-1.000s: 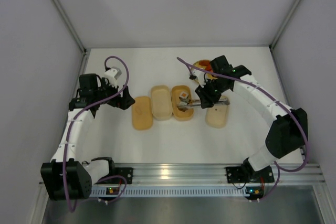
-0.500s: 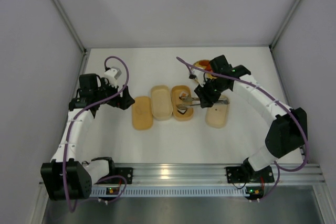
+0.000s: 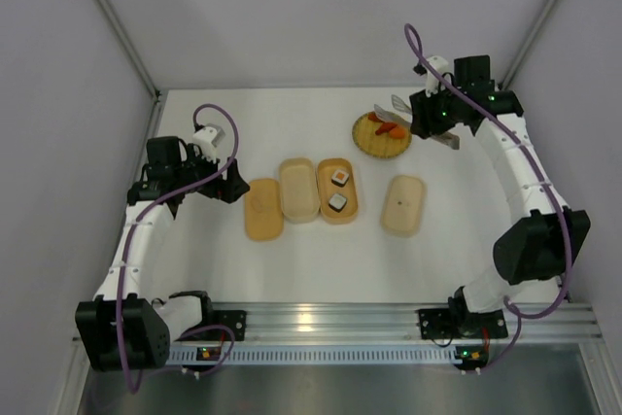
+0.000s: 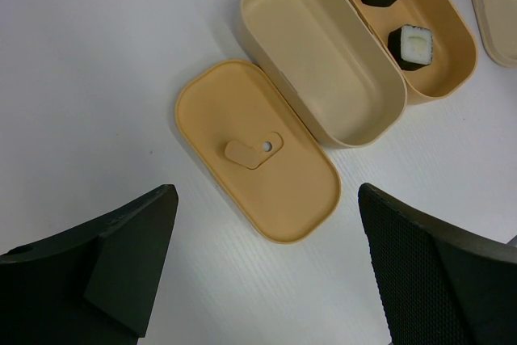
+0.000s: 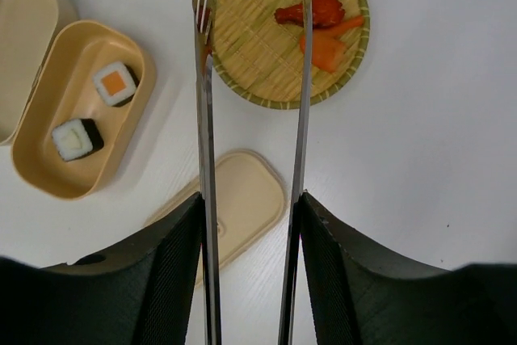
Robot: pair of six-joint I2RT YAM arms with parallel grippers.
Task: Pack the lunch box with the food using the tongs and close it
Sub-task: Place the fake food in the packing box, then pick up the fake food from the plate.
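Showing the right gripper (image 3: 431, 114) clasping the tongs (image 5: 304, 103) by both arms, which pass between its fingers and run forward with a gap left between their tips (wide enough, it appears, to take a small piece). Straight ahead of the fingertips lies the woven plate (image 5: 250, 46). One tong tip hangs at the plate's left rim and the other crosses the orange-red pieces (image 5: 323, 14) on its far right side; whether the metal touches them cannot be told. This placement suits the step judged to be in hand, namely picking up one of those pieces.

To the left of this hand the two sushi rolls (image 5: 113, 84) already sit apart from each other in one tray (image 5: 121, 139) of the lunch box. A pale lid (image 5: 242, 187) lies beneath the fingers.

The left gripper (image 4: 266, 208) hangs with its jaws spread wide and nothing in them, above a second lid (image 4: 250, 151) bearing a small latch. An empty tray (image 4: 323, 62) stands just beyond that lid. This hand is probably held there ready for the closing step.
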